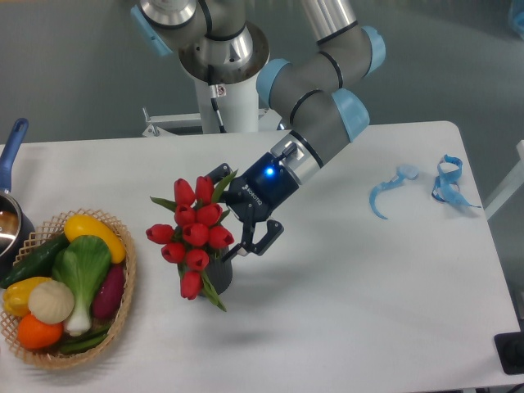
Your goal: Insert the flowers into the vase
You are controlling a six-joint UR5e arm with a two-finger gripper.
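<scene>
The flowers (196, 235), a bunch of red tulips with green leaves, stand with their stems down in the vase (222, 276). The vase is a short dark grey cylinder, and the blooms hide most of it. My gripper (242, 205) hangs just right of the bunch, above the vase's mouth. It is open, with one finger behind the top tulips and the other by the vase's right rim. The blooms lean left, toward the basket.
A wicker basket (121, 315) of colourful vegetables sits at the front left. A pot with a blue handle (11, 146) is at the left edge. Blue ribbon scraps (446, 182) lie at the right. My arm's base (221, 82) stands at the back.
</scene>
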